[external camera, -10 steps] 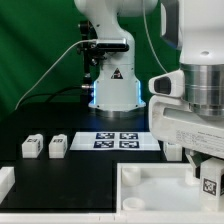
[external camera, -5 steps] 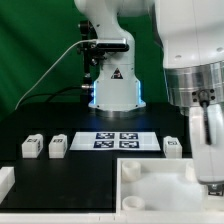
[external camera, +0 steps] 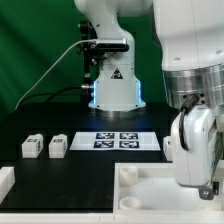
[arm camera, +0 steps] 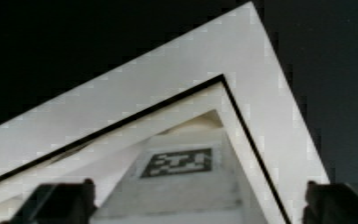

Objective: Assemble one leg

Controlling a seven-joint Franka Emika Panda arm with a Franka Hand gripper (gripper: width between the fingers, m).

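A Franka arm is pictured over a black tabletop (external camera: 80, 165) scattered with white furniture parts. In the exterior view the gripper (external camera: 197, 150) is seen low at the exterior view's right, above a large white tabletop panel (external camera: 150, 185) that lies at the near edge of the black surface. In the wrist view two dark fingertips (arm camera: 59, 200) are seen standing wide apart on either side of a white corner of that panel, with nothing gripped between them. A small tagged white part (arm camera: 179, 163) is shown standing upright between the fingertips, inside the panel's corner; whether it is a leg cannot be told from the pictures.

Two small white legs, each carrying a dark tag, are seen lying just beside one another near the far left edge of the black surface: one leg (external camera: 31, 147) further to the exterior view's left, the other leg (external camera: 57, 147) next to it. The marker board (external camera: 117, 140) is shown lying flat at the middle of the surface, in front of the arm's base (external camera: 113, 92). Another small white piece (external camera: 170, 146) is partly hidden behind the gripper.
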